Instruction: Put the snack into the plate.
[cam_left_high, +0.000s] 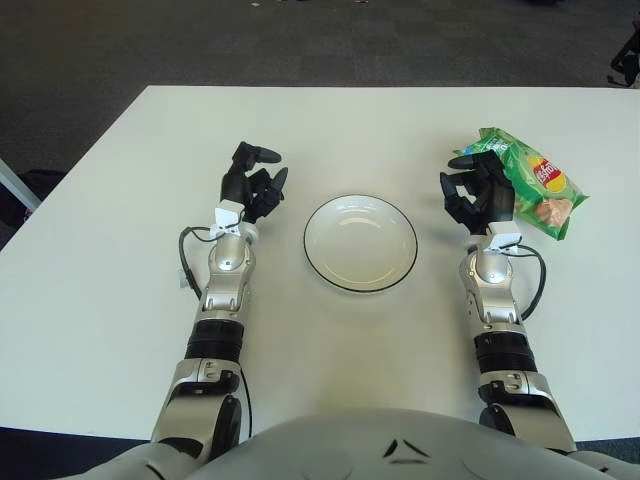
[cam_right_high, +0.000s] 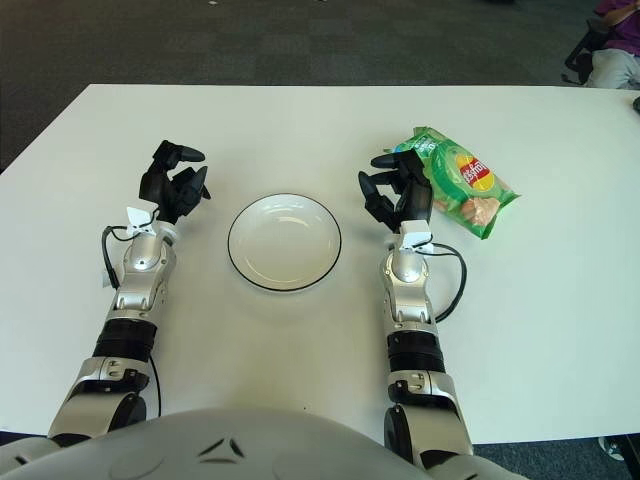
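Note:
A green snack bag (cam_left_high: 535, 182) lies flat on the white table at the right, with a red and yellow logo on it. An empty white plate (cam_left_high: 360, 242) with a dark rim sits in the middle, between my two arms. My right hand (cam_left_high: 478, 190) stands just left of the bag, its fingers mostly curled and holding nothing; its fingertips show at the bag's left edge. My left hand (cam_left_high: 253, 183) shows left of the plate, fingers curled and empty.
The white table (cam_left_high: 330, 130) stretches far ahead to dark carpet. A cable loops beside each forearm (cam_left_high: 186, 258). In the right eye view a seated person (cam_right_high: 612, 55) shows at the far right corner.

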